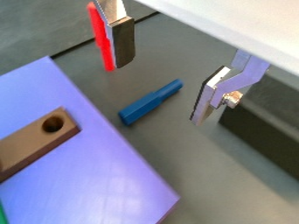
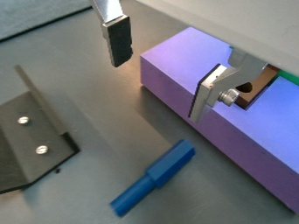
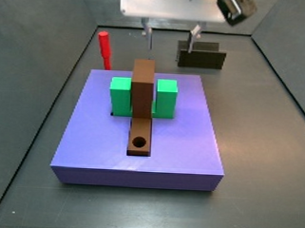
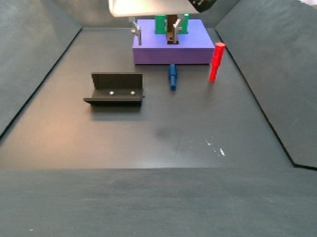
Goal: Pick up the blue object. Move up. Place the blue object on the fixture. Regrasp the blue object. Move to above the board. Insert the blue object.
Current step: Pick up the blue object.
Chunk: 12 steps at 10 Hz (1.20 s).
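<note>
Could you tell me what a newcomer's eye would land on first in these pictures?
Probably the purple board, large on the dark floor, carrying a brown bar between green blocks. Next, the red peg upright beside the board, and the blue object lying on the floor, untouched. The open, empty tool hangs above it; the fixture stands apart.

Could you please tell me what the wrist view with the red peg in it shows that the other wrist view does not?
Only the wrist view with the red peg shows that peg; both show the brown bar with its round hole. Both wrist views show the fixture, standing on the floor. Both wrist views show the blue object lying on the floor beside the board, with the gripper open above it and holding nothing.
</note>
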{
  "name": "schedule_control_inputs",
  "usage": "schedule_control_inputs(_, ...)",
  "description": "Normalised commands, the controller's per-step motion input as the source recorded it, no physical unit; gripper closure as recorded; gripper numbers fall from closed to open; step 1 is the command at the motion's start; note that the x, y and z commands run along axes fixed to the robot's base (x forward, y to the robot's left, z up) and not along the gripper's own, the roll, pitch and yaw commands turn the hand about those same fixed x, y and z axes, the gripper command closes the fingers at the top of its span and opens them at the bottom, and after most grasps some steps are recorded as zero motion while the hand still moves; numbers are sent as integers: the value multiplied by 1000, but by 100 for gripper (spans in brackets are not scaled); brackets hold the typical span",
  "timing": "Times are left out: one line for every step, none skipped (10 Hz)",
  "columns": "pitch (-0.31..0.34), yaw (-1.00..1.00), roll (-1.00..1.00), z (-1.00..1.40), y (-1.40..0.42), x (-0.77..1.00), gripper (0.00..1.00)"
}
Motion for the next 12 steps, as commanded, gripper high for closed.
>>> schedule_control_inputs(0, 0, 246, -197, -246, -60, 0)
schedule_control_inputs(3, -11, 157, -246, -146, -37, 0)
schedule_control_inputs(0, -146, 71, -229, 0, -177, 0)
schedule_control_inputs(10, -189, 40, -149, 0, -57, 0)
schedule_control_inputs(0, -191, 74, -223, 0, -6, 0)
schedule_control_inputs(-19, -143, 114, -203, 0, -77, 0)
schedule_control_inputs(-66, -83, 86, -226, 14, -169, 0)
schedule_control_inputs(-116, 0, 0, -314, 129, -254, 0)
schedule_control_inputs(-136, 0, -47, -300, 146, -246, 0)
schedule_control_inputs(-151, 0, -103, -274, 166, -209, 0)
schedule_control_inputs(-137, 0, -101, -229, 160, -154, 0)
schedule_control_inputs(-110, 0, -54, -217, 131, -100, 0)
